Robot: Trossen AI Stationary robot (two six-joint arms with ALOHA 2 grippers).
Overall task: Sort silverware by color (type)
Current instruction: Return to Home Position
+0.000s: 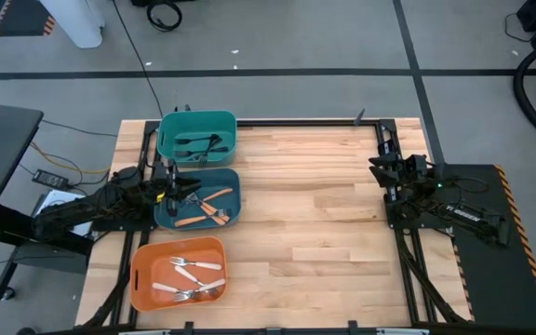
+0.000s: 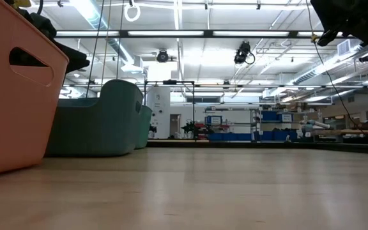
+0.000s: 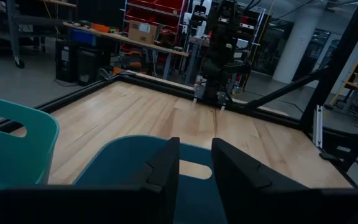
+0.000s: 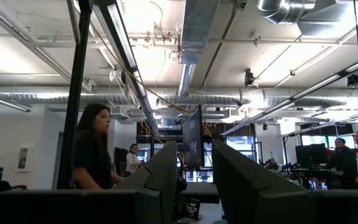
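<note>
Black forks (image 1: 196, 144) are lying in the teal bin (image 1: 162, 140), orange forks (image 1: 205, 211) in the blue bin (image 1: 238, 201), cream-handled forks (image 1: 190, 277) in the orange bin (image 1: 139, 270); my left pincer (image 3: 196, 148) and right pincer (image 4: 194, 148) are gaping.

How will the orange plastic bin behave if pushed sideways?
The orange plastic bin likely slides on the smooth wooden table. It looks broad, so tipping seems unlikely. Its loose cream-handled forks would probably rattle.

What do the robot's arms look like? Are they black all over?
Pretty much! The left arm and the right arm are both black and chunky, built from jointed pieces. Each one ends in two flat, dark, wedge-shaped jaws. A tiny green light glows on the right arm.
</note>
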